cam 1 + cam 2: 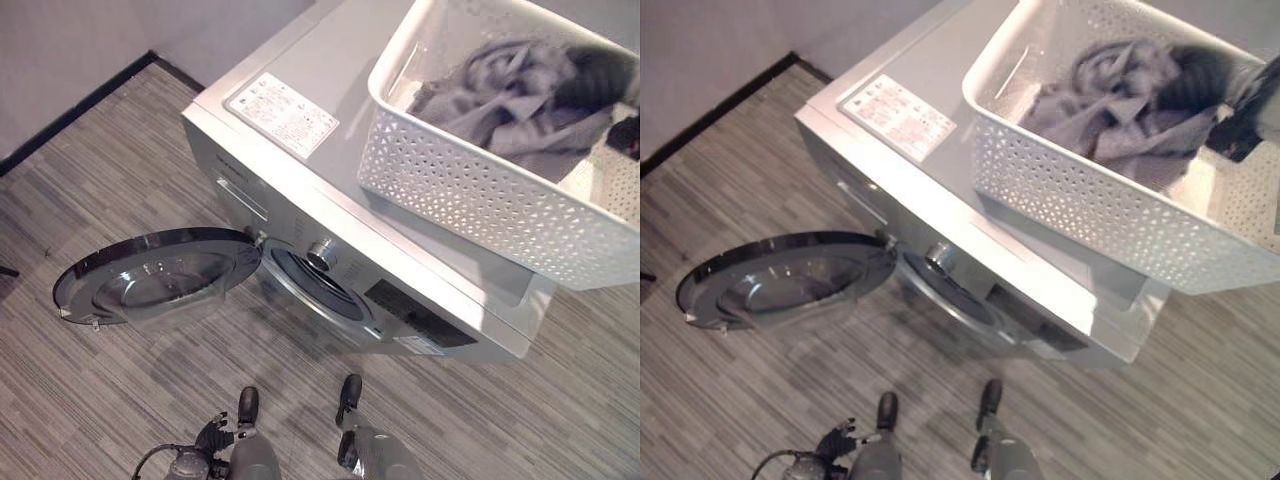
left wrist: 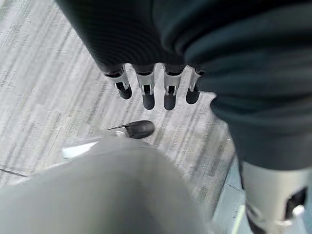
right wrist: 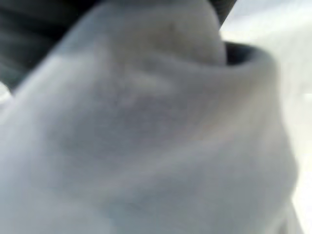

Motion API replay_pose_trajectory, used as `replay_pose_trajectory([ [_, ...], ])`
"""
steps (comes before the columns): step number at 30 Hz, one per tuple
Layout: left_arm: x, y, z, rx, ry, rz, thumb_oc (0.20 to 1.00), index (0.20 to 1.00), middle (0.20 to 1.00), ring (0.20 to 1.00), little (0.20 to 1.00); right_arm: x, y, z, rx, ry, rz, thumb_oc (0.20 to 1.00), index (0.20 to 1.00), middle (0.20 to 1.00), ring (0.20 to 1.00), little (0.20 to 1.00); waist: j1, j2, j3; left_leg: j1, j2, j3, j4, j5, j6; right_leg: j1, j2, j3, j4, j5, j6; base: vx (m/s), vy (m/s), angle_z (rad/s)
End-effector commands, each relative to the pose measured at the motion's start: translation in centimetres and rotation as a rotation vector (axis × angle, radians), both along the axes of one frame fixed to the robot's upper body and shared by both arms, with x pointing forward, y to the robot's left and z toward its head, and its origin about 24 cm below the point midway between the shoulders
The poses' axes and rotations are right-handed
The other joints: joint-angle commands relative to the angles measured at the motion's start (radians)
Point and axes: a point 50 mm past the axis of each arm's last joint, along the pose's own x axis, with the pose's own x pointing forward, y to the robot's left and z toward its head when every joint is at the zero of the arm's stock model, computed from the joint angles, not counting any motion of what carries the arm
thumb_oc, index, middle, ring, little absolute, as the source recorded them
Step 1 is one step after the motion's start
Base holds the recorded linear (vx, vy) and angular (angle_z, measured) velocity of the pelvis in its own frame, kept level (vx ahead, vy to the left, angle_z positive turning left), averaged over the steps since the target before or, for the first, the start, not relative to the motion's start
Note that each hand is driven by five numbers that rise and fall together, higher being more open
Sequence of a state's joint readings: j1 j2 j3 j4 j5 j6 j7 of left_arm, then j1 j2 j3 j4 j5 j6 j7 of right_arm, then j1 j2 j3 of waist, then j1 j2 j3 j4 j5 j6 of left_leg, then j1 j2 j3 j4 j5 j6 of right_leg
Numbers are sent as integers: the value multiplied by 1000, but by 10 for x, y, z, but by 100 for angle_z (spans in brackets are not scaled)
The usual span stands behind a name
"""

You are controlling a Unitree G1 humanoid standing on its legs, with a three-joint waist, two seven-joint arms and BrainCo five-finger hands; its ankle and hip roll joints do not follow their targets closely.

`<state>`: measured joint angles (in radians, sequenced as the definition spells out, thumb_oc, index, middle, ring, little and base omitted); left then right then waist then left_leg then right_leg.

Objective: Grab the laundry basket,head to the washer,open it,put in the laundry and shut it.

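White perforated plastic laundry basket [image 1: 470,190] sits on the flat top of the silver front-loading washer [image 1: 330,120], holding crumpled grey laundry [image 1: 520,100]. The washer's round dark-glass door [image 1: 160,275] hangs wide open over the striped grey floor [image 1: 90,160]. Right hand [image 1: 1250,115] is inside the basket at the clothes (grey cloth covers its wrist view; finger state cannot be told). Left hand [image 2: 156,92] hangs low with fingers straight, apart, holding nothing.

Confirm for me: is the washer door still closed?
No, the washer door is swung wide open to the robot's left, leaving the drum opening exposed below the laundry basket on the washer top.
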<state>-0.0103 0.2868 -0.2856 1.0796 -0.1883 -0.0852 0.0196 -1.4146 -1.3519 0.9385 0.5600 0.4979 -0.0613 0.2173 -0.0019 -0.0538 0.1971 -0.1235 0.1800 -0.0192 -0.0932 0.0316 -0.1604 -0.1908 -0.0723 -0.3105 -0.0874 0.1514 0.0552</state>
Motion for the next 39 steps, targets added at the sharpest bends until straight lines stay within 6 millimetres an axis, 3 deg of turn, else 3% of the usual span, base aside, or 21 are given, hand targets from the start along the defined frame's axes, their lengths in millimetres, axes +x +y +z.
replay_pose_trajectory([
  [1,-3,4,-1,42,23,-46,1000,1000,1000,1000,1000,-17,-12,33,135,-241,-13,200,200,200,200,200,-10,-52,-54,26,13,29,6,-1,10,78,-16,80,27,-172,70,0,0,0],
  [4,-5,11,-1,74,32,-43,1000,1000,1000,1000,1000,-30,-22,54,310,-450,-11,200,200,200,200,200,-14,-58,-93,69,10,29,6,-27,17,124,-17,79,26,-181,70,78,12,0],
  [12,-5,19,0,115,38,-8,1000,1000,1000,1000,1000,-23,-8,73,437,-597,-7,200,200,200,200,200,-14,-77,-135,119,7,37,6,-54,25,168,-15,91,19,-180,72,15,7,0],
  [16,5,17,4,127,-5,-14,1000,1000,1000,1000,1000,-26,1,83,515,-704,11,200,200,200,200,200,-16,-85,-157,135,4,39,6,-65,31,183,-16,95,18,-177,74,0,0,0],
  [19,19,12,10,125,-63,-14,1000,1000,1000,1000,1000,-39,9,91,550,-843,44,200,200,200,200,200,-22,-87,-177,148,-2,38,6,-78,41,195,-21,100,16,-170,77,-7,40,1],
  [22,18,6,8,130,-55,-43,1000,1000,1000,1000,1000,-51,6,90,560,-930,49,200,200,200,200,200,-29,-80,-185,157,-9,38,6,-87,49,199,-26,102,18,-167,80,-9,44,0],
  [26,15,3,6,134,-38,-47,1000,1000,1000,1000,1000,-65,0,81,557,-1023,28,200,200,200,200,200,-38,-72,-190,168,-19,41,6,-97,59,202,-34,108,19,-159,86,-8,77,1],
  [27,11,-1,3,127,-27,-33,1000,1000,1000,1000,1000,-81,-3,78,468,-1125,-38,200,200,200,200,200,-48,-59,-193,176,-27,45,6,-104,68,202,-41,114,19,-151,91,-29,88,1],
  [29,11,0,3,139,-22,-34,1000,1000,1000,1000,1000,-89,-6,69,402,-1168,-98,200,200,200,200,200,-49,-59,-195,179,-30,47,6,-108,73,202,-44,116,19,-148,93,-15,86,0],
  [30,7,-4,0,142,-8,-27,1000,1000,1000,1000,1000,-106,-5,64,265,-1276,-182,200,200,200,200,200,-60,-40,-195,178,-41,47,6,-105,83,198,-53,119,21,-141,94,-2,87,-6],
  [33,0,-3,-2,165,14,-37,1000,1000,1000,1000,1000,-121,-13,46,242,-1337,-249,200,200,200,200,200,-60,-41,-199,188,-48,50,6,-121,90,202,-56,127,20,-142,101,-7,76,-11],
  [36,-10,-6,-7,162,55,-26,1000,1000,1000,1000,1000,-124,-13,17,198,-1324,-310,200,200,200,200,200,-69,-31,-193,196,-63,66,6,-122,105,193,-67,148,22,-125,107,-14,89,-30],
  [37,-14,-7,-9,167,75,-28,1000,1000,1000,1000,1000,-127,-12,0,157,-1309,-349,200,200,200,200,200,-71,-30,-192,200,-68,73,6,-125,110,188,-70,157,23,-122,109,-48,143,-40],
  [38,-26,-6,-13,186,114,-32,1000,1000,1000,1000,1000,-133,-6,-32,150,-1303,-392,200,200,200,200,200,-76,-19,-189,216,-81,93,6,-134,124,180,-78,182,28,-116,115,-18,137,-22],
  [39,-29,-7,-14,188,129,-27,1000,1000,1000,1000,1000,-134,-5,-40,135,-1292,-406,200,200,200,200,200,-83,-13,-187,219,-84,96,6,-136,127,180,-81,186,29,-114,116,-11,143,-49],
])
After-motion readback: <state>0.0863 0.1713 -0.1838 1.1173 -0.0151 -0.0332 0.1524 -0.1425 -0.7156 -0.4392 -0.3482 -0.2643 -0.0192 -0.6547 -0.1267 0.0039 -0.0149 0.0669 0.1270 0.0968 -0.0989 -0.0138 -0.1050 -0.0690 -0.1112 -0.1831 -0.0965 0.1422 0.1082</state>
